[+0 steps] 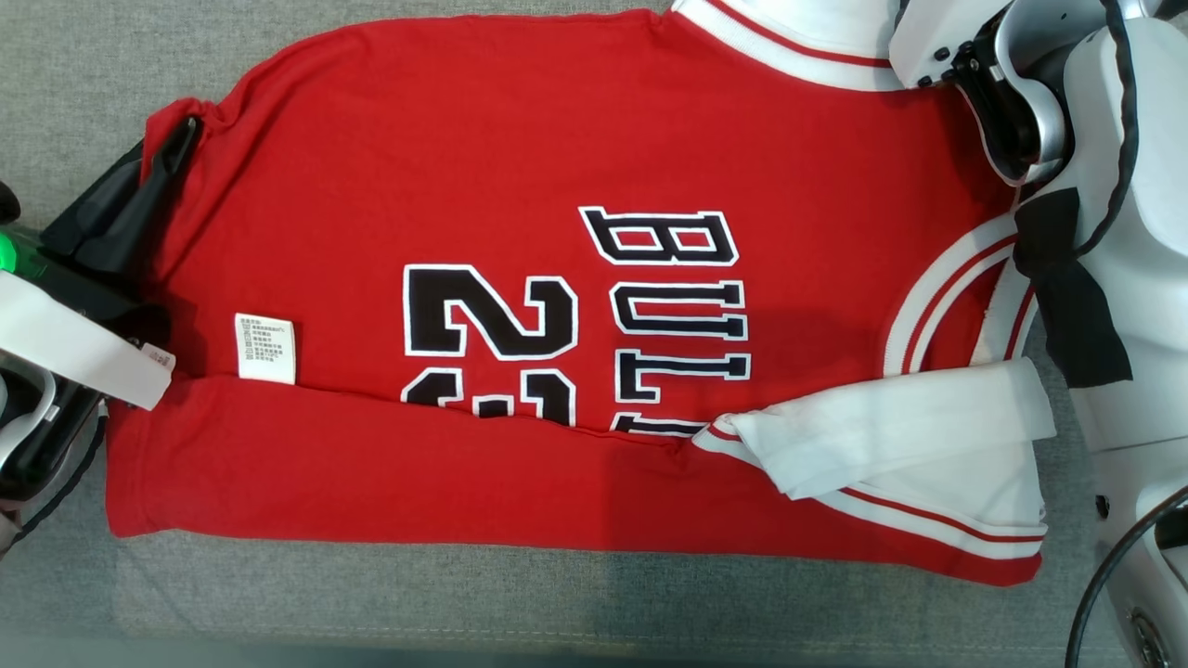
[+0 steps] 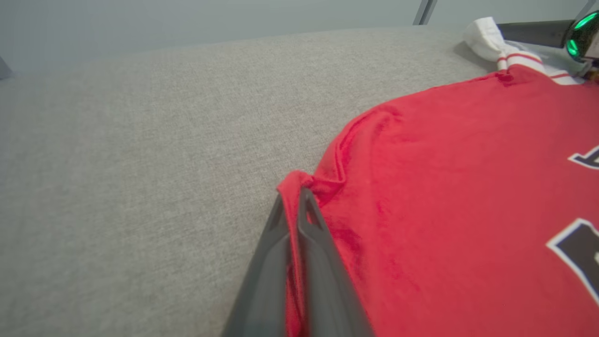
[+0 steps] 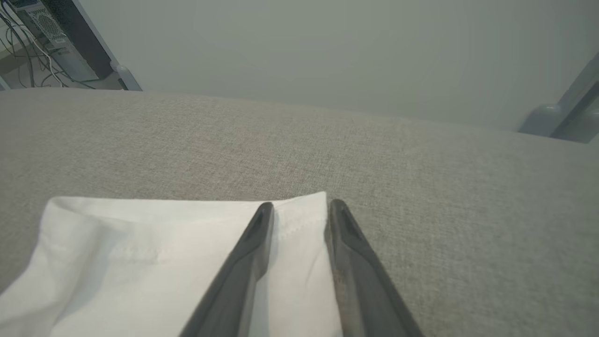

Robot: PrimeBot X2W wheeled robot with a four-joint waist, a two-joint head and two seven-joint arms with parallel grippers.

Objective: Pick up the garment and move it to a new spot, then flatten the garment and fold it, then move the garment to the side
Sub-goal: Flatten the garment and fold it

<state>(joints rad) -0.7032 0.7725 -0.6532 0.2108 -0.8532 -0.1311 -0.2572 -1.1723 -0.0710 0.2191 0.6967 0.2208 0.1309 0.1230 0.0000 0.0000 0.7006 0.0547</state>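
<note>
The left gripper (image 2: 292,196) is shut tight on a corner of the red shirt (image 2: 444,187). The right gripper (image 3: 299,208) sits half open over the white sleeve (image 3: 140,243).

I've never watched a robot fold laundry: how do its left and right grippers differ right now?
The left gripper is shut; the right gripper is open. The left pinches the red corner of the jersey; the right is over the edge of its white sleeve. Both have long dark fingers.
</note>
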